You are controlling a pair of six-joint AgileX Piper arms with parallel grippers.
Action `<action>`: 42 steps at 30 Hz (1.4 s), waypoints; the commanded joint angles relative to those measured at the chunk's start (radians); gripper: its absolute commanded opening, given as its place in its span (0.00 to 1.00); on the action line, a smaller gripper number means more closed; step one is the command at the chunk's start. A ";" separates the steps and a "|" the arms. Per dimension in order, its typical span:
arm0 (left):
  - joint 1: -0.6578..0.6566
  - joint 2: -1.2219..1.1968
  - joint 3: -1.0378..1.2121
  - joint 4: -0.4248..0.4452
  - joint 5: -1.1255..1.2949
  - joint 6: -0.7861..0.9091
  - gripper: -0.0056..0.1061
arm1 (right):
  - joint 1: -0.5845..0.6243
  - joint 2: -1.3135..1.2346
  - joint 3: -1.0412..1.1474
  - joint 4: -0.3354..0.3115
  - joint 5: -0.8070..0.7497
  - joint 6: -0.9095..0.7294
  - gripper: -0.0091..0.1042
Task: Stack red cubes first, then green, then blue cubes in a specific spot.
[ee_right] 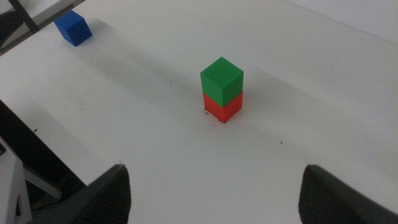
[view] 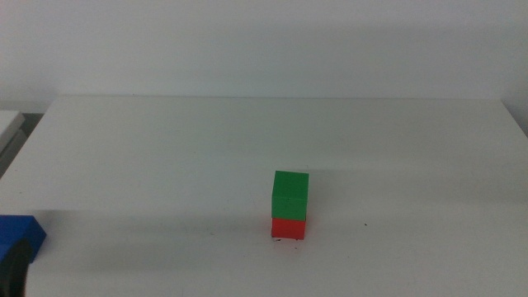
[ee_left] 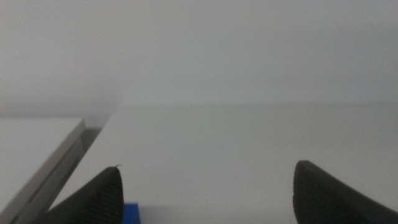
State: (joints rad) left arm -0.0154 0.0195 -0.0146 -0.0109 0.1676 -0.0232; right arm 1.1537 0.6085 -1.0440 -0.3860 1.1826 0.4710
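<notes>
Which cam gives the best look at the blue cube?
Right wrist view: the whole blue cube shows, three faces, clear of the stack. Middle view crops it at the frame's left edge. Left wrist view shows only a sliver.

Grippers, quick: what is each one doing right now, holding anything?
Left gripper: open, holding nothing.
Right gripper: open, holding nothing.

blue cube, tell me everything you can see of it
The blue cube is a plain deep-blue block with smooth matte faces, resting flat on the white table near its left edge, far from the red-and-green stack. Nothing is stacked on it. In the middle view it is cut off at the lower left; in the left wrist view only a sliver shows beside one jaw of the open left gripper, which does not appear to grip it.
</notes>
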 commanded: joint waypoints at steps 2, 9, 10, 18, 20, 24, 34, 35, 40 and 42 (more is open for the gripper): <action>0.037 0.170 -0.167 -0.004 0.087 -0.004 0.88 | 0.003 -0.003 0.003 -0.003 -0.009 -0.009 0.90; 0.075 0.705 -0.757 -0.072 0.692 -0.004 0.88 | 0.003 -0.003 0.003 -0.003 -0.009 -0.009 0.90; 0.075 0.767 -0.820 -0.048 0.763 -0.004 0.88 | 0.003 -0.003 0.003 -0.003 -0.009 -0.009 0.90; 0.075 1.104 -1.040 -0.061 0.852 -0.012 0.88 | 0.003 -0.003 0.003 -0.003 -0.009 -0.009 0.90; 0.075 1.158 -1.043 -0.052 0.869 -0.079 0.88 | 0.003 -0.003 0.003 -0.003 -0.009 -0.009 0.90; 0.076 1.224 -1.043 0.037 0.916 -0.126 0.88 | 0.003 -0.003 0.003 -0.003 -0.009 -0.009 0.90; 0.325 1.403 -1.097 -0.126 0.859 0.285 0.88 | 0.003 -0.003 0.003 -0.005 -0.009 -0.009 0.90; 0.340 1.431 -1.097 -0.157 0.848 0.306 0.88 | 0.003 -0.003 0.003 -0.005 -0.009 -0.009 0.90; 0.347 1.568 -1.097 -0.147 0.806 0.311 0.88 | 0.003 -0.003 0.003 -0.005 -0.009 -0.009 0.90; 0.347 1.616 -1.097 -0.147 0.788 0.311 0.88 | 0.003 -0.003 0.003 -0.005 -0.009 -0.009 0.90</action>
State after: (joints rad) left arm 0.3288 1.6062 -1.1052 -0.1479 0.9752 0.2826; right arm 1.1537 0.6085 -1.0440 -0.3860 1.1826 0.4710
